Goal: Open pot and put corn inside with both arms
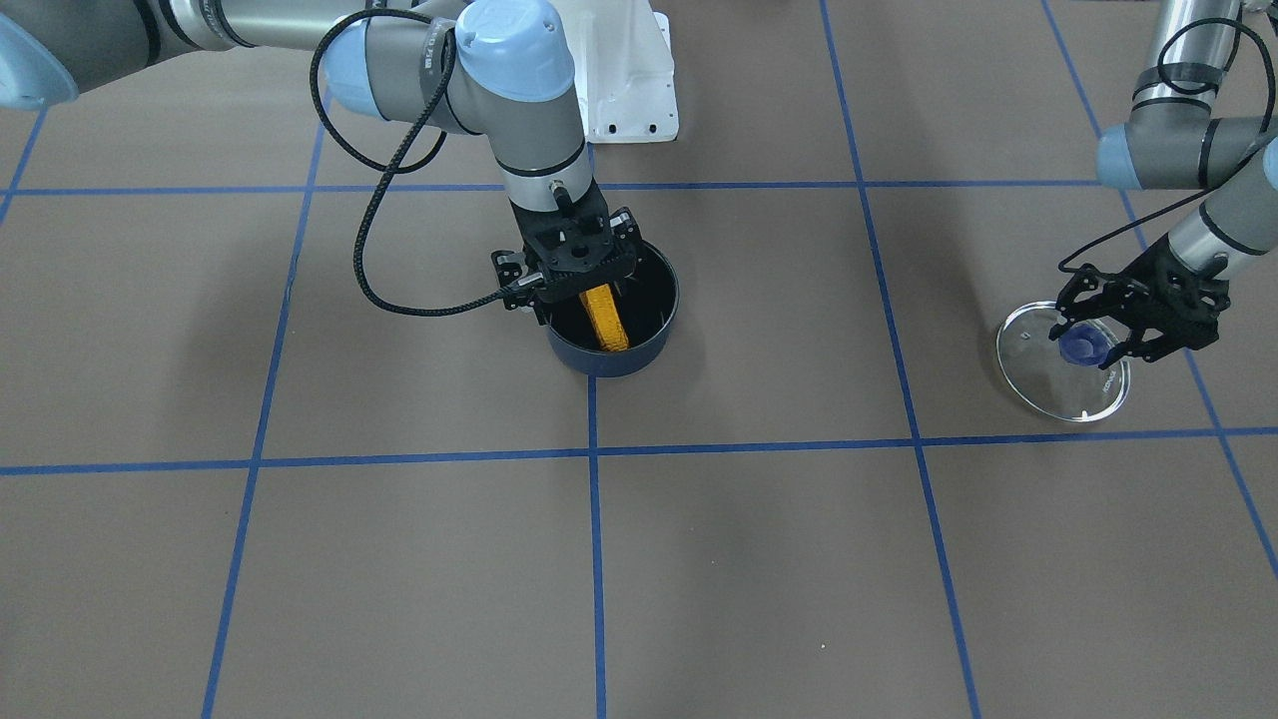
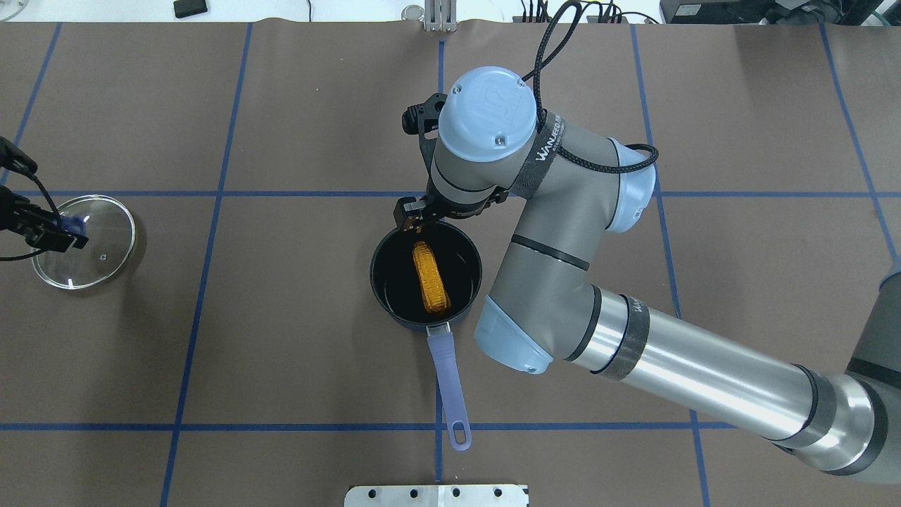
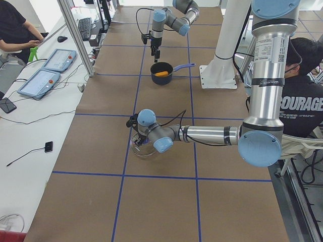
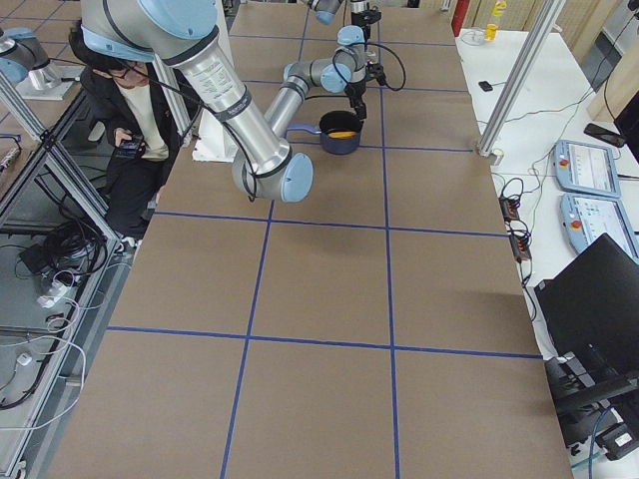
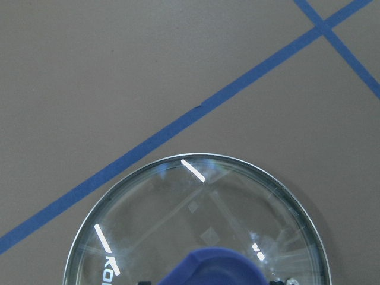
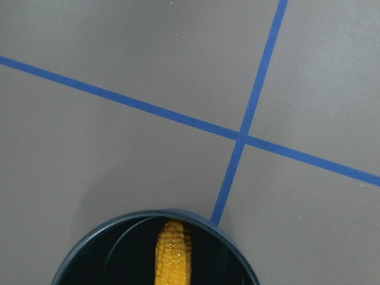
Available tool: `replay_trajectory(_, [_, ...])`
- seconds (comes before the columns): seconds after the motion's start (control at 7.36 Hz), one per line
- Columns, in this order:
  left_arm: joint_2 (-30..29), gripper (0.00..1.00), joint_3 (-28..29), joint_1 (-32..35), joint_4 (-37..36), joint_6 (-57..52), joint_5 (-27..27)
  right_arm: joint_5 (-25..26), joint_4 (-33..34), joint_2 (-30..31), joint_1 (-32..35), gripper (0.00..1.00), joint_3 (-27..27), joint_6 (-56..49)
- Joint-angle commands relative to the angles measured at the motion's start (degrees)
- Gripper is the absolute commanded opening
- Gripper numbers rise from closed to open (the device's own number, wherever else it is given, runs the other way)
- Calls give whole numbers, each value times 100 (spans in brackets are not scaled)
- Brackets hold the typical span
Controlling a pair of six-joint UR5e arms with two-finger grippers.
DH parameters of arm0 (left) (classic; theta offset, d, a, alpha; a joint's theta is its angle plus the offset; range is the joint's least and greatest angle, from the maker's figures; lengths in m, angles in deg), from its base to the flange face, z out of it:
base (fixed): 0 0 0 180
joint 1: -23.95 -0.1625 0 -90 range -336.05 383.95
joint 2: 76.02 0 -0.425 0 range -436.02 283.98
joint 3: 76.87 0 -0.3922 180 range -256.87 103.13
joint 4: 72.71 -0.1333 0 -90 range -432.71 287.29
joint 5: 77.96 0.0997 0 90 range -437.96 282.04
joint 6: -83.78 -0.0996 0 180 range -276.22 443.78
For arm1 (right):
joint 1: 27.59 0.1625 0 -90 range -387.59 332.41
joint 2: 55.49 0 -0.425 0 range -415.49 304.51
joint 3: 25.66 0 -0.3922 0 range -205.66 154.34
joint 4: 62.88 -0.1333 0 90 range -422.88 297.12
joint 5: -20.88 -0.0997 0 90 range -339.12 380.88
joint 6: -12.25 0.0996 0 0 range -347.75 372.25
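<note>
The dark blue pot stands uncovered in the middle of the table, and shows in the overhead view with its lilac handle pointing toward the robot. The yellow-orange corn lies inside it and fills the bottom of the right wrist view. My right gripper hangs over the pot's far rim, open and empty. My left gripper is opening around the blue knob of the glass lid, far off on my left, low at the table.
Blue tape lines divide the brown table into squares. The robot's white base plate is behind the pot. Operators sit beside the table in the side views, and a side bench holds tablets.
</note>
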Motion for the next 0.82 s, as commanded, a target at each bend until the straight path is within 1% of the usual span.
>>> replay_trajectory(0.0, [-14,82,3,-9,4,-1,0,-9,0,20,24,100,0,-9])
replay_trajectory(0.27, [-31,87,3,-18,4,-36,0,-70,0,63,137,100,0,-78])
replay_trajectory(0.41, [-49,88,-6,-18,-5,-62,-78,-523,-9,142,434,100,-35,-584])
replay_trajectory(0.54, [-49,90,-15,-18,-5,-71,-270,-980,-131,456,750,100,-131,-876])
replay_trajectory(0.68, [-84,93,-32,-9,-14,-71,-455,-1071,-532,833,988,100,-193,-1079])
